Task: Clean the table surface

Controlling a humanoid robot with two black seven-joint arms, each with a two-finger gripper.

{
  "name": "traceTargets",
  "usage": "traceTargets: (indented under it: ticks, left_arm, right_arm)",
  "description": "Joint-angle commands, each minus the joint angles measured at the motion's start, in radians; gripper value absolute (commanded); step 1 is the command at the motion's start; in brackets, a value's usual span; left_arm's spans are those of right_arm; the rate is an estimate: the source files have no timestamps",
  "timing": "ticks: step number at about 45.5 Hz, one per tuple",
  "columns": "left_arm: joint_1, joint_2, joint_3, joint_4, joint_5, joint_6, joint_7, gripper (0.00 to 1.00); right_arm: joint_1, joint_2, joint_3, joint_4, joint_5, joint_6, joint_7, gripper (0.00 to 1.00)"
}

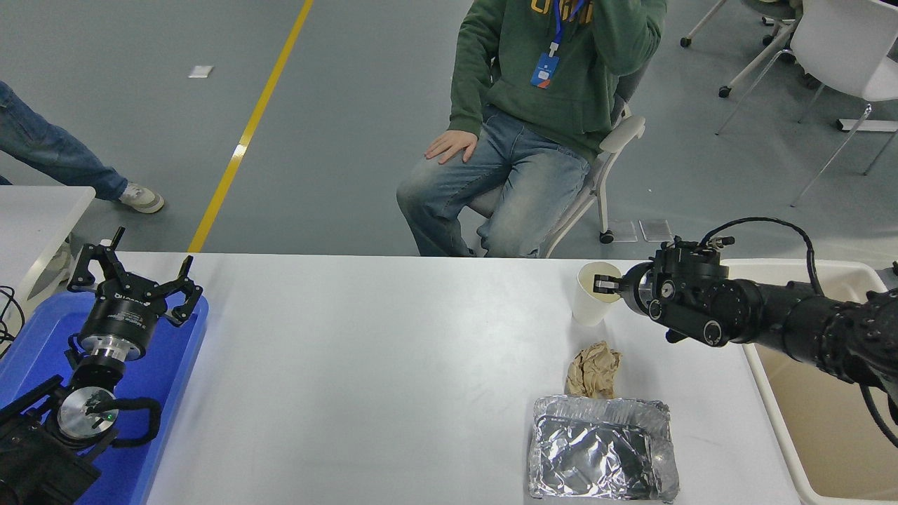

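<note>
The white table surface (pixel 365 365) fills the lower half of the head view. A white paper cup (pixel 588 306) stands near its far right edge. My right gripper (pixel 607 286) reaches in from the right and is shut on the cup's right rim, one finger inside the cup. A crumpled brown paper ball (pixel 593 369) lies in front of the cup. An empty foil tray (pixel 602 449) sits nearer me, just behind the front edge. My left gripper (pixel 133 280) is parked open over the blue tray at the lower left.
A blue plastic tray (pixel 175 393) lies under the left arm. A white bin (pixel 828 421) stands beside the table's right edge. A person in a green hoodie sits on a chair (pixel 617 140) beyond the far side. A small white table corner (pixel 35 210) is at left.
</note>
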Motion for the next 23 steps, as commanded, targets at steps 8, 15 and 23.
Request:
traceTargets:
  ticks: [8,15,23]
  left_arm:
    - [0.000,0.000,0.000,-0.001,0.000,0.000,0.001,1.00]
    - [0.000,0.000,0.000,0.001,0.000,0.000,-0.001,1.00]
    - [0.000,0.000,0.000,-0.001,0.000,0.000,-0.001,1.00]
  right_arm:
    - [0.031,-0.034,0.012,0.029,0.012,0.052,0.031,0.00]
    - [0.085,-0.114,0.044,0.142,0.015,0.057,0.034,0.00]
    - [0.157,-0.217,0.049,0.287,0.015,0.055,0.032,0.00]
